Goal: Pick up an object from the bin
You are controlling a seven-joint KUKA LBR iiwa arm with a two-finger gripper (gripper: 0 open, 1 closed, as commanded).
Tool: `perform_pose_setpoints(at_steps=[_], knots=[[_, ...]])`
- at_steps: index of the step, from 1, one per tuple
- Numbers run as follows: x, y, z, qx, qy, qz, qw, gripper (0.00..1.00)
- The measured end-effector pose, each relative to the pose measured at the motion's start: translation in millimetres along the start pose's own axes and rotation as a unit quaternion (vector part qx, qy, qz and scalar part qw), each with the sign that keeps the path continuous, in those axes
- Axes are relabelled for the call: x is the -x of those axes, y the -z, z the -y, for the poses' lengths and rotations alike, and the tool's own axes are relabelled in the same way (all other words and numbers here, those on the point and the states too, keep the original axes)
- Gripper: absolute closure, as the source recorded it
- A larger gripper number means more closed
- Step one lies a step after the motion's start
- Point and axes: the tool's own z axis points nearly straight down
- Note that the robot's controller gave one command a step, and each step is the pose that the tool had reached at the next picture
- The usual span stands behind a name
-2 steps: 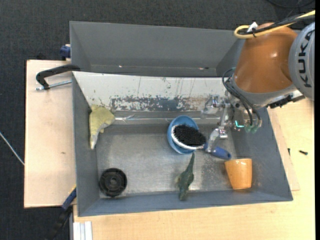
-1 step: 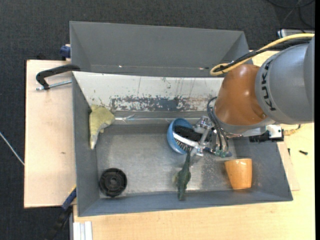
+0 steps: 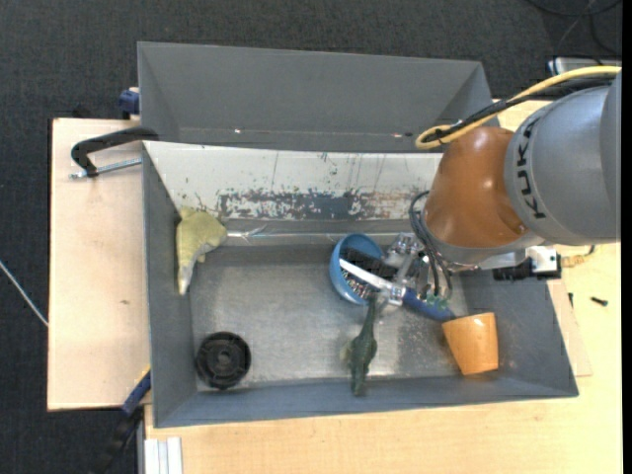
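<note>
The gripper [image 3: 393, 282] is down low in the right half of the bin [image 3: 286, 309], tucked beneath the arm's orange cover [image 3: 474, 191]. From where I stand it is a tangle of metal and cable, and I cannot tell whether it is spread apart or closed.

In the camera view, two things lie right against it. A blue round dish [image 3: 348, 265] sits just to its left, near the back wall. A slim green toy figure [image 3: 360, 355], something like a lizard, stretches from just under the gripper down toward the front wall. The figure's upper end runs up to the gripper, but I can't make out whether it is clamped there or merely lies beneath. An orange cup [image 3: 472, 342] lies tipped on its side near the front right corner, close to the gripper but apart from it.

The rest is scattered well away. A black round wheel [image 3: 221, 358] lies in the front left corner, and a pale yellowish soft thing [image 3: 196, 241] is against the left wall.

As for progress, I'd judge the pick to be at the reaching or grasping stage. Everything I can see rests on the bin's floor and nothing is lifted clear. Securing one thing, most likely the green figure or the blue dish, and raising it out is what remains.
</note>
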Motion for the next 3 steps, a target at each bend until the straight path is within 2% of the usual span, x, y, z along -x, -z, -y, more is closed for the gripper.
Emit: perform_pose_setpoints(at_steps=[1, 2, 3], knots=[[-7.0, 103.5, 3.0, -0.002, -0.016, -0.0104, 0.9998, 1.00], [-8.0, 177.4, -4.4, -0.001, 0.130, -0.0114, 0.9915, 1.00], [-10.9, 245.3, 55.1, 0.001, 0.369, -0.0115, 0.9293, 1.00]])
